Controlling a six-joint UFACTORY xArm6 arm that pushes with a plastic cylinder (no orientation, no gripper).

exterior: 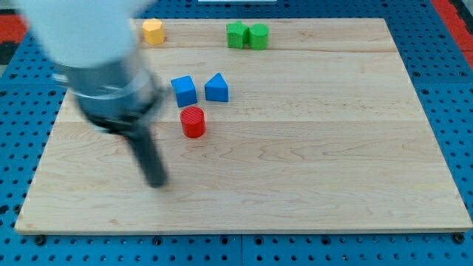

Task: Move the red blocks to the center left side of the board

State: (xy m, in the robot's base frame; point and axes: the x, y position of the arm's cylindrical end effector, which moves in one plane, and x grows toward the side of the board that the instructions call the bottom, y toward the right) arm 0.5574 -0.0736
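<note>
My tip (157, 182), a bare dark rod end with nothing to open and holding nothing, rests on the board below and to the view's left of the red cylinder (194, 122), apart from it. The red cylinder is short, upright and bright, just below the blue cube (184, 91) and blue triangular block (216, 88)
</note>
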